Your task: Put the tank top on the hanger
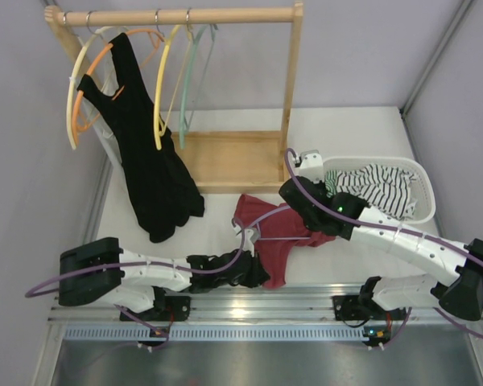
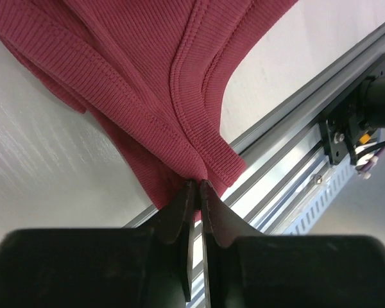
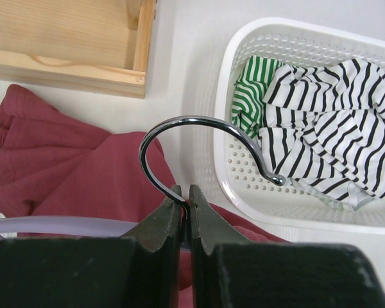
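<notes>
The maroon tank top (image 1: pixel 275 232) lies crumpled on the white table between the two arms. My left gripper (image 1: pixel 260 277) is at its near edge. In the left wrist view that gripper (image 2: pixel 197 183) is shut on a ribbed edge of the tank top (image 2: pixel 147 70), just above the metal rail. The right gripper (image 3: pixel 185 190) is shut on the stem of the hanger's metal hook (image 3: pixel 179 120). The hanger's lavender bar (image 3: pixel 51 226) runs off to the left over the fabric. From above, the right gripper (image 1: pixel 294 193) sits over the tank top's far side, and the left half of the hanger (image 1: pixel 262 233) shows.
A wooden rack (image 1: pixel 225 157) at the back carries yellow, orange and pale green hangers and a long black garment (image 1: pixel 149 169). A white basket (image 1: pixel 423 201) with striped cloth (image 3: pixel 333 122) stands at the right. A metal rail (image 1: pixel 249 310) runs along the near edge.
</notes>
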`<state>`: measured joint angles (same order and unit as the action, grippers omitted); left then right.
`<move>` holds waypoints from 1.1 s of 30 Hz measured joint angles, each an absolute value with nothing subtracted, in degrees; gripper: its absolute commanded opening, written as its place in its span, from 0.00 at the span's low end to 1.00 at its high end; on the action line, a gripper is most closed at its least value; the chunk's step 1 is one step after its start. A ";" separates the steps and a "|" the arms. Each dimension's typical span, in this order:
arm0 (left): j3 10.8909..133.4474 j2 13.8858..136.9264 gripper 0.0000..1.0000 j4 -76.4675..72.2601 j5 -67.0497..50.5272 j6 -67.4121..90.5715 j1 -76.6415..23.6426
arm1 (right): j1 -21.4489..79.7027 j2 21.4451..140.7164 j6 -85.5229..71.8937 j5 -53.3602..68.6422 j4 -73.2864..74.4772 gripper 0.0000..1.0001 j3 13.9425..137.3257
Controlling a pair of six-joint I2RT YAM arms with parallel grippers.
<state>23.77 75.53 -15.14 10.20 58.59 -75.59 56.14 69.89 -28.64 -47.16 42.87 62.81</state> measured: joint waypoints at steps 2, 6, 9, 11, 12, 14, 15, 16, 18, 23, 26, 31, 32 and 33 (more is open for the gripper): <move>23.75 75.53 0.00 -15.38 10.46 58.67 -75.59 | 56.14 69.89 -28.64 -47.16 42.89 0.00 62.81; 22.35 74.54 0.00 -15.84 11.64 59.64 -75.61 | 56.14 69.89 -28.64 -47.18 42.92 0.00 62.81; 19.88 72.07 0.00 -16.23 12.80 60.88 -75.66 | 56.14 69.89 -28.64 -47.37 42.96 0.00 62.83; 17.98 70.37 0.00 -16.69 13.65 61.93 -75.64 | 56.14 69.89 -28.67 -47.46 43.31 0.00 63.13; 16.84 69.23 0.00 -16.88 14.20 62.48 -75.66 | 56.14 69.84 -28.71 -47.64 43.40 0.00 63.31; 14.52 66.96 0.00 -17.39 15.33 63.72 -75.64 | 56.14 69.73 -28.75 -47.90 43.68 0.00 63.94; 13.50 65.82 0.00 -17.39 15.99 64.38 -75.61 | 56.14 69.60 -28.80 -48.05 43.79 0.00 64.20; 12.23 64.29 0.00 -17.72 16.51 65.14 -75.42 | 56.14 69.41 -28.77 -48.18 43.75 0.00 64.27; 9.69 60.84 0.00 -18.13 17.54 66.54 -74.70 | 56.14 68.84 -28.82 -48.42 43.94 0.00 64.29; 4.89 49.67 0.00 -16.43 18.61 68.60 -69.28 | 56.14 67.13 -28.58 -48.56 43.97 0.00 64.25; 4.67 44.10 0.00 -14.94 17.80 68.88 -64.47 | 56.14 65.87 -28.56 -48.51 43.86 0.00 64.18; 4.58 39.90 0.00 -13.43 14.87 68.90 -57.23 | 56.14 63.68 -28.05 -48.40 42.85 0.00 63.75; 4.49 39.70 0.00 -13.17 14.28 68.90 -56.31 | 56.14 63.13 -28.05 -48.34 42.61 0.00 63.33; 4.38 39.59 0.00 -12.88 13.72 68.90 -55.35 | 56.14 62.70 -27.99 -48.31 42.61 0.00 62.94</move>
